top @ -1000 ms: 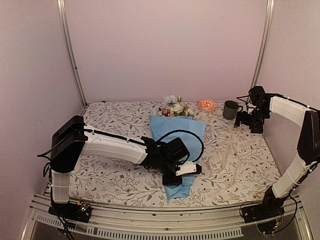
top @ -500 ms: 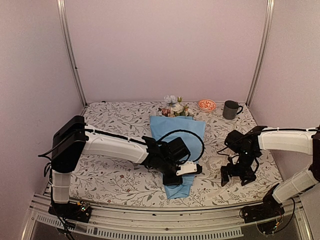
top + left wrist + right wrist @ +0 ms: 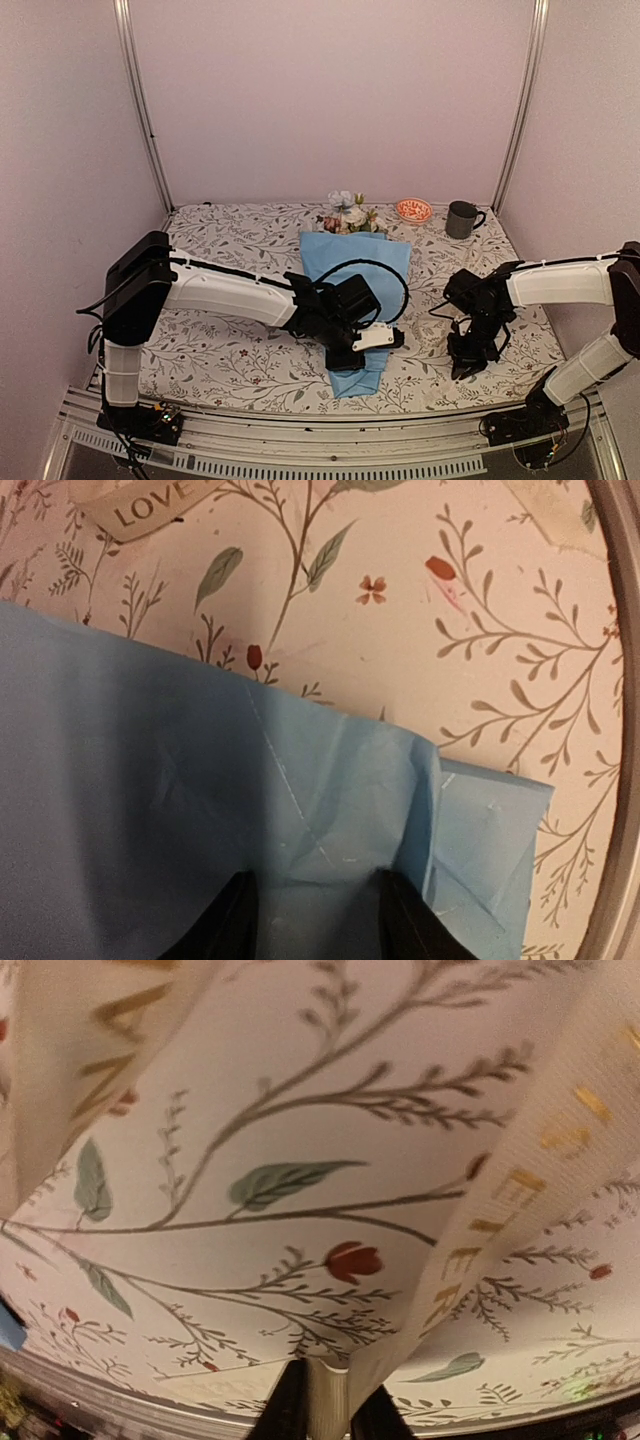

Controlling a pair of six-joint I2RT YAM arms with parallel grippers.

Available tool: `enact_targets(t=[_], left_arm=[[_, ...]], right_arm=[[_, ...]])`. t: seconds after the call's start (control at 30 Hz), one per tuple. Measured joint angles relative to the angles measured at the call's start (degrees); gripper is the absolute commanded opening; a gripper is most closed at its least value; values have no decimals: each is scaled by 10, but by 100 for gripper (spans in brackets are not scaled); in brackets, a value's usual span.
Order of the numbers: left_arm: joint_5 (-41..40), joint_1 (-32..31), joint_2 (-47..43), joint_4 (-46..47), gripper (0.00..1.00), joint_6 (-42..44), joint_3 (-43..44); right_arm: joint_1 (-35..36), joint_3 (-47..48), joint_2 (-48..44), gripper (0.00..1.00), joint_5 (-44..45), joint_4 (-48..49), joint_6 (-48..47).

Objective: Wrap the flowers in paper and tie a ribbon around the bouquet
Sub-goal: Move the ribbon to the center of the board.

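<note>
You're looking at thin, matt light-blue paper [image 3: 200, 810], creased and softly crumpled, lying on a matt, leaf-printed cloth tablecloth [image 3: 420, 650], beside a cream ribbon [image 3: 530, 1150] whose fine ribbed weave carries shiny gold lettering.

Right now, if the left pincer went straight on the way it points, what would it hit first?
Almost certainly the paper: the left pincer points down at the light blue sheet, and its fingertips seem to be touching it. What lies under that fold is hidden.
</note>
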Motion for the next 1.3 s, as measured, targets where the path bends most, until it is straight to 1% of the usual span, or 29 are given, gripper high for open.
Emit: enact_targets(t=[0.03, 0.1, 0.17, 0.23, 0.3, 0.33, 0.4, 0.43, 0.5, 0.53, 0.57, 0.6, 0.67, 0.77, 0.87, 0.93, 1.0, 1.07, 1.17, 1.3], left_arm=[[0, 0, 0, 0, 43, 0, 0], [0, 0, 0, 0, 43, 0, 0], [0, 0, 0, 0, 43, 0, 0], [0, 0, 0, 0, 43, 0, 0], [1, 1, 0, -1, 43, 1, 0], [1, 1, 0, -1, 43, 1, 0], [4, 1, 0, -3, 43, 0, 0], [5, 1, 0, -4, 43, -2, 0], [7, 3, 0, -2, 43, -5, 0], [7, 3, 0, -2, 43, -6, 0], [7, 3, 0, -1, 43, -7, 0], [7, 4, 0, -1, 43, -10, 0], [8, 5, 0, -1, 43, -9, 0], [5, 5, 0, -2, 43, -13, 0], [0, 13, 1, -2, 43, -20, 1], [3, 15, 1, -1, 43, -15, 1], [2, 13, 1, -2, 43, -12, 2], [3, 12, 3, -2, 43, -10, 3], [3, 12, 3, -3, 43, -9, 4], [3, 12, 5, -7, 43, -8, 8]], right_arm=[[2, 0, 0, 0, -3, 2, -4], [21, 0, 2, 0, -38, 26, -3], [58, 5, 7, 1, -85, 63, -4], [109, 23, 24, 15, -147, 105, -5], [143, 49, 45, 33, -184, 130, 2], [152, 59, 54, 40, -195, 137, 8], [155, 69, 59, 53, -202, 131, 14], [151, 71, 58, 65, -202, 123, 13], [139, 75, 51, 80, -195, 106, 11], [134, 75, 44, 90, -190, 98, 12], [127, 76, 33, 98, -186, 88, 10], [118, 78, 20, 99, -179, 77, 7], [96, 84, -7, 99, -162, 66, 1], [45, 109, -43, 99, -141, 48, -16], [1, 142, -54, 99, -120, 40, -39], [-33, 171, -37, 99, -99, 71, -52], [-56, 195, -11, 97, -92, 111, -64], [-70, 212, 19, 96, -93, 153, -73], [-73, 219, 73, 94, -112, 223, -81], [-73, 219, 143, 92, -151, 280, -89]])
